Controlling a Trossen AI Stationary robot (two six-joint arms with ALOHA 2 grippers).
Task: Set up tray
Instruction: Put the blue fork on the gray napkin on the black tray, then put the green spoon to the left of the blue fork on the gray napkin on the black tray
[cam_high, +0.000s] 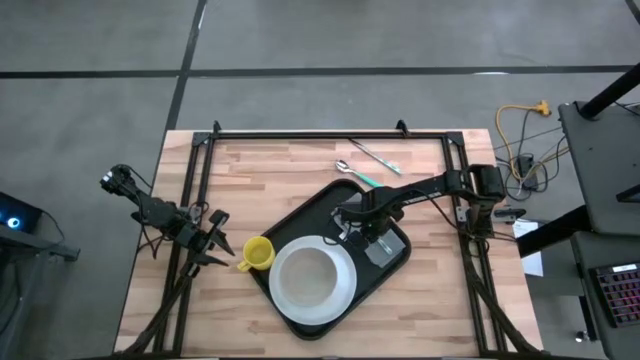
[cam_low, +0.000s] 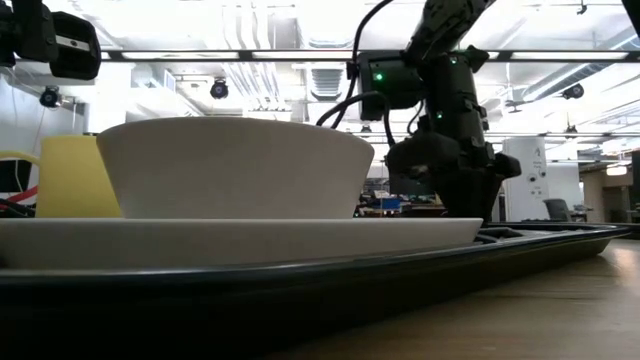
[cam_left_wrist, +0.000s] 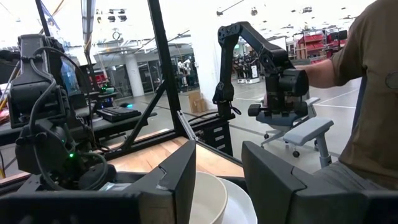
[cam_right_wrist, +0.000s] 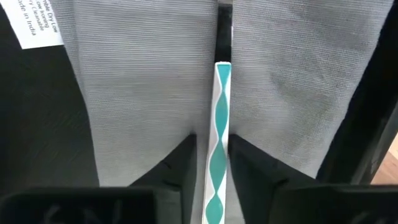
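A white label (cam_right_wrist: 38, 23) at the corner of the grey napkin (cam_right_wrist: 143, 81) carries small black print; the last line, "de in India", can be read, and so can parts of the lines above it, such as "Dry Low". No other writing can be read.

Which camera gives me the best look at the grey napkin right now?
Right wrist view: the napkin fills it, a teal-patterned handle lying on it. The high view shows a small grey patch by the right gripper; other views show nothing.
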